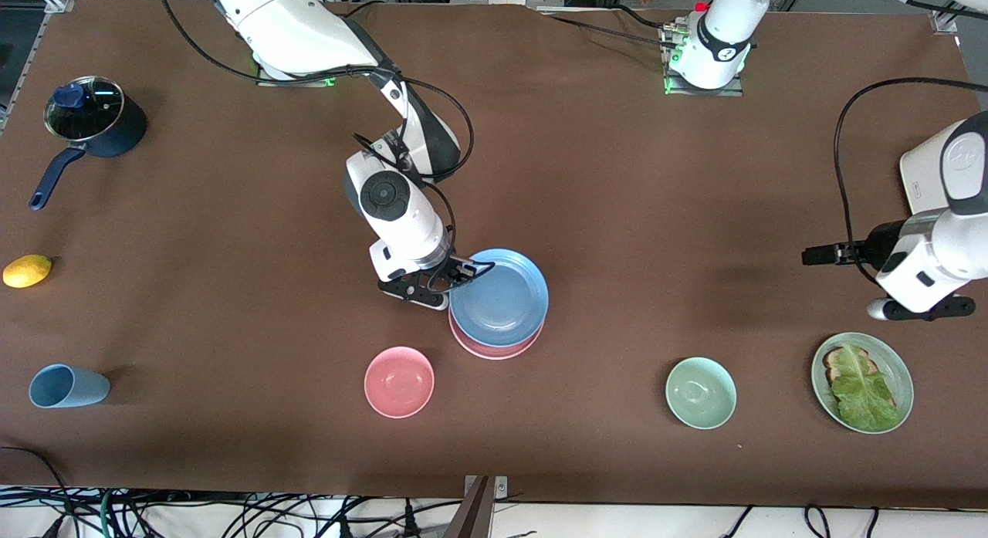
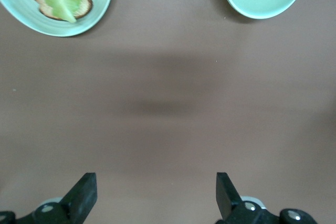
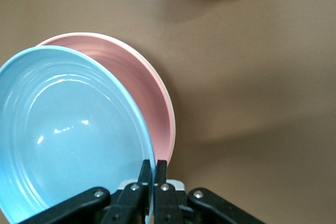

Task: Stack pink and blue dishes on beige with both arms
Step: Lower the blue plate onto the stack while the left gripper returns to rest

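We see the right end effector [image 1: 472, 272] pinching the blue plate's [image 1: 502, 299] rim, the round, glossy, ringed dish tilted over the pink plate [image 1: 494, 348] mid-worktop [image 1: 617, 175]; a cream sliver edges the pink plate. The left end effector [image 2: 155, 195] moves spread above bare worktop

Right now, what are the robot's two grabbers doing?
Left gripper: open, holding nothing.
Right gripper: shut on the blue plate's rim.

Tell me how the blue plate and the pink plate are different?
The blue plate is pinched at its rim by the right gripper and sits tilted on top; the pink plate lies underneath, mostly hidden. One is blue, one pink. Both are round, ringed and look alike in size.
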You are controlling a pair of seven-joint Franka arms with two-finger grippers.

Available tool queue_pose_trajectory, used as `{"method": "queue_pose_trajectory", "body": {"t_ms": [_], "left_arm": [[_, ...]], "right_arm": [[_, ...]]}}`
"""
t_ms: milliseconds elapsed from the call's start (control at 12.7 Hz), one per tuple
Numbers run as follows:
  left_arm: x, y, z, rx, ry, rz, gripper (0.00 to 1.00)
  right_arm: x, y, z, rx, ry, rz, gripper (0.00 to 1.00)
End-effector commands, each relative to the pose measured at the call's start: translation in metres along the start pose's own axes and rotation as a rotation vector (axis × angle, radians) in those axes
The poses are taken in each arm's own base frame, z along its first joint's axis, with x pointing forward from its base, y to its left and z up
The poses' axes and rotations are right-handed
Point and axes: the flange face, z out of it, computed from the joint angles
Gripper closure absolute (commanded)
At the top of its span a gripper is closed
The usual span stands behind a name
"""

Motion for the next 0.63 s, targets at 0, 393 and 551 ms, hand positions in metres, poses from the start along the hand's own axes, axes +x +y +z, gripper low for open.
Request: {"method": "queue_pose_trajectory", "body": {"t_ms": [0, 393, 551], "left_arm": [[-0.046, 0.012, -0.036, -0.016, 0.052, 0.034, 0.00], [-0.095, 0.045, -0.066, 0.018, 0.106, 0.081, 0.00], [-0.117, 0.066, -0.068, 0.034, 0.109, 0.124, 0.00]], "right_arm": [[0.003, -0.006, 0.003, 0.014, 0.022, 0.009, 1.00], [0.001, -0.004, 0.014, 0.000, 0.024, -0.002, 1.00], [0.001, -0.005, 0.017, 0.009, 0.032, -0.002, 0.89]]}}
